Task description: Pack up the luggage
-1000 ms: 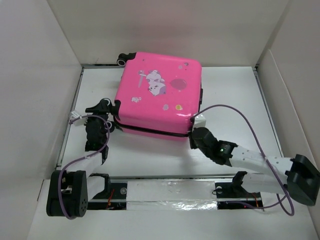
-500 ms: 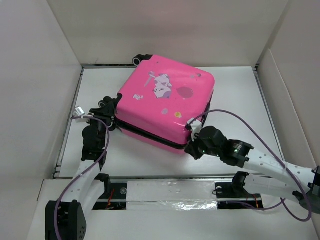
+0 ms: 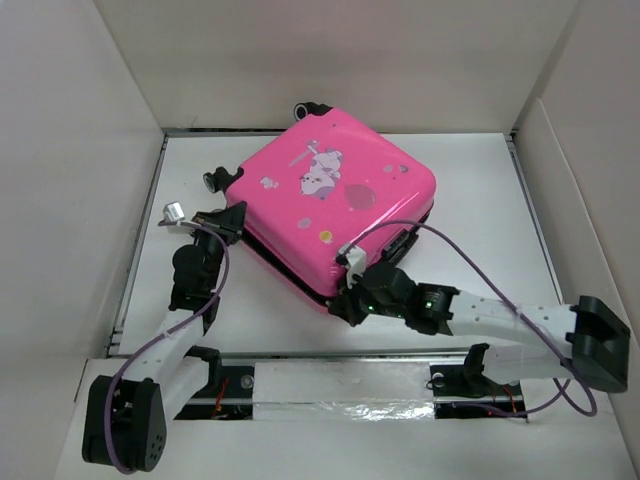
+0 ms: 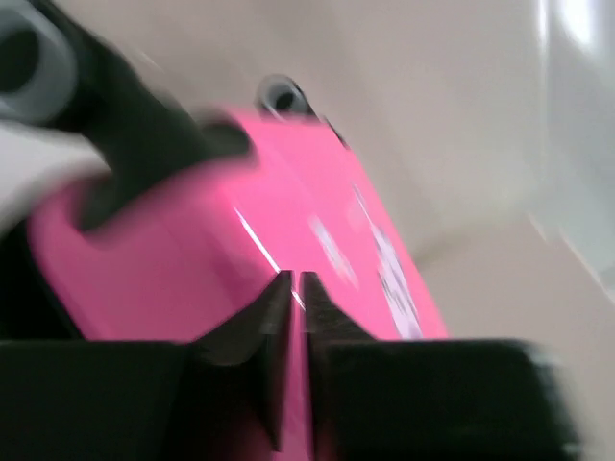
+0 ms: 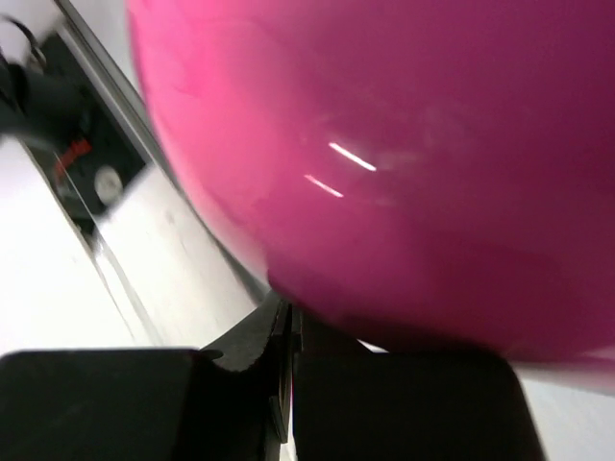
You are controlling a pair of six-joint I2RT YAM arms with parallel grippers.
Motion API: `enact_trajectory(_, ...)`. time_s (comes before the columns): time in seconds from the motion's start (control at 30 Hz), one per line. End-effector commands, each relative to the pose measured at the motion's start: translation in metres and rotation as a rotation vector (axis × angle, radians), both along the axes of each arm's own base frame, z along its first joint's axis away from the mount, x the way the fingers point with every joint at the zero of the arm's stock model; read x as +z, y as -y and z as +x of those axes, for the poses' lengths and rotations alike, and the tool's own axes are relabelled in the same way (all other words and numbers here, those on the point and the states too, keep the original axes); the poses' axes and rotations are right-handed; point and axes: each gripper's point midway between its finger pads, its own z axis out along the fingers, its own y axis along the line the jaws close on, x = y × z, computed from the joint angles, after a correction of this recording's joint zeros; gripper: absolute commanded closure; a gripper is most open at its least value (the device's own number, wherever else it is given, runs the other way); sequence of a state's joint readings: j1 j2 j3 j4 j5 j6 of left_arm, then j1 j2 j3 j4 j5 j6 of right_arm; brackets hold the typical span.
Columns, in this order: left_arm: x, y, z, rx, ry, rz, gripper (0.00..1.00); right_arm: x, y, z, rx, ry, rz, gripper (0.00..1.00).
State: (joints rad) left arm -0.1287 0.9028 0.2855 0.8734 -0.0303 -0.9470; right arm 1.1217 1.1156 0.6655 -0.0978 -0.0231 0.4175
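The luggage (image 3: pixel 335 205) is a bright pink hard-shell suitcase with a cartoon print. It lies flat and closed on the white table, turned diagonally. My left gripper (image 3: pixel 226 222) is shut, its tips against the suitcase's left corner by a caster wheel (image 3: pixel 213 180). In the left wrist view the shut fingertips (image 4: pixel 296 280) sit against the pink shell (image 4: pixel 288 211). My right gripper (image 3: pixel 345 300) is shut and pressed against the suitcase's near corner. In the right wrist view its tips (image 5: pixel 289 312) sit under the pink shell (image 5: pixel 413 144).
White walls (image 3: pixel 60 200) box in the table on the left, back and right. A metal rail (image 3: pixel 340 385) with the arm bases runs along the near edge. Another wheel (image 3: pixel 310 106) sticks out at the suitcase's far corner.
The suitcase has turned clockwise. My right gripper has swept left along with its near corner, and my left gripper has moved slightly up at the left corner.
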Motion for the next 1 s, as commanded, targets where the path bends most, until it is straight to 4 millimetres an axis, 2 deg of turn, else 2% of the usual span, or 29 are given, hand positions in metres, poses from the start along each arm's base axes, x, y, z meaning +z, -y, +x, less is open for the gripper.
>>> enact_trajectory(0.0, 0.0, 0.061, -0.031, -0.316, 0.035, -0.021, 1.0, 0.127, -0.071, 0.038, -0.038, 0.2, 0.425, 1.0)
enact_trajectory(0.03, -0.003, 0.061, -0.033, -0.318, 0.032, -0.011, 1.0, 0.137, -0.071, 0.044, -0.059, 0.234, 0.426, 1.0)
enact_trajectory(0.07, -0.005, 0.061, -0.034, -0.319, 0.03, -0.007, 1.0, 0.137, -0.065, 0.054, -0.088, 0.243, 0.403, 1.0)
enact_trajectory(0.1, -0.011, 0.061, -0.037, -0.322, 0.019, 0.0, 1.0, 0.136, -0.049, 0.075, -0.151, 0.254, 0.379, 1.0)
enact_trajectory(0.13, -0.01, 0.061, -0.039, -0.327, 0.027, 0.005, 1.0, 0.147, -0.031, 0.084, -0.188, 0.28, 0.39, 1.0)
enact_trajectory(0.17, -0.011, 0.062, -0.04, -0.331, 0.026, 0.015, 1.0, 0.139, -0.012, 0.093, -0.222, 0.286, 0.368, 1.0)
enact_trajectory(0.2, -0.012, 0.061, -0.04, -0.326, 0.023, 0.02, 1.0, 0.141, 0.021, 0.12, -0.315, 0.304, 0.358, 1.0)
enact_trajectory(0.23, -0.012, 0.06, -0.041, -0.324, 0.023, 0.029, 1.0, 0.156, 0.045, 0.115, -0.322, 0.323, 0.388, 1.0)
enact_trajectory(0.3, -0.008, 0.063, -0.042, -0.338, 0.038, 0.038, 1.0, 0.153, 0.076, 0.116, -0.349, 0.337, 0.376, 1.0)
enact_trajectory(0.33, -0.007, 0.064, -0.042, -0.346, 0.039, 0.039, 1.0, 0.155, 0.103, 0.113, -0.389, 0.349, 0.355, 1.0)
enact_trajectory(0.37, -0.006, 0.064, -0.042, -0.349, 0.041, 0.04, 1.0, 0.15, 0.115, 0.11, -0.408, 0.342, 0.33, 1.0)
enact_trajectory(0.43, 0.0, 0.068, -0.041, -0.371, 0.049, 0.039, 1.0, 0.127, 0.137, 0.105, -0.448, 0.305, 0.266, 1.0)
enact_trajectory(0.47, 0.001, 0.07, -0.041, -0.382, 0.05, 0.038, 1.0, 0.127, 0.144, 0.096, -0.446, 0.311, 0.277, 1.0)
enact_trajectory(0.5, 0.008, 0.073, -0.04, -0.4, 0.061, 0.036, 1.0, 0.11, 0.148, 0.093, -0.449, 0.287, 0.255, 1.0)
enact_trajectory(0.57, 0.003, 0.074, -0.035, -0.401, 0.028, 0.049, 0.99, 0.094, 0.145, 0.079, -0.392, 0.238, 0.259, 1.0)
enact_trajectory(0.6, 0.009, 0.067, -0.027, -0.349, 0.02, 0.059, 0.78, 0.086, 0.141, 0.073, -0.361, 0.212, 0.257, 1.0)
enact_trajectory(0.63, 0.001, 0.06, -0.025, -0.305, -0.03, 0.079, 0.68, 0.072, 0.138, 0.068, -0.336, 0.172, 0.244, 1.0)
enact_trajectory(0.67, 0.003, 0.055, -0.025, -0.272, -0.034, 0.081, 0.55, 0.067, 0.126, 0.057, -0.267, 0.151, 0.254, 1.0)
enact_trajectory(0.7, 0.011, 0.048, -0.023, -0.226, -0.028, 0.081, 0.33, 0.062, 0.122, 0.054, -0.246, 0.142, 0.253, 1.0)
enact_trajectory(0.73, 0.009, 0.034, -0.021, -0.149, -0.058, 0.081, 0.27, 0.06, 0.118, 0.052, -0.234, 0.146, 0.255, 1.0)
enact_trajectory(0.77, 0.01, 0.027, -0.018, -0.114, -0.071, 0.078, 0.23, 0.061, 0.116, 0.052, -0.233, 0.152, 0.255, 0.95)
enact_trajectory(0.8, 0.02, 0.013, -0.013, -0.066, -0.065, 0.073, 0.2, 0.063, 0.11, 0.048, -0.206, 0.158, 0.252, 0.9)
enact_trajectory(0.83, 0.015, 0.009, -0.009, -0.055, -0.098, 0.072, 0.18, 0.062, 0.109, 0.05, -0.2, 0.164, 0.23, 0.85)
enact_trajectory(0.87, 0.013, 0.004, -0.004, -0.042, -0.116, 0.067, 0.17, 0.067, 0.108, 0.053, -0.207, 0.18, 0.225, 0.71)
enact_trajectory(0.9, 0.019, 0.001, 0.001, -0.035, -0.117, 0.054, 0.17, 0.068, 0.107, 0.055, -0.207, 0.184, 0.218, 0.64)
enact_trajectory(0.97, 0.009, -0.005, 0.014, -0.03, -0.162, 0.057, 0.17, 0.066, 0.102, 0.057, -0.186, 0.183, 0.191, 0.51)
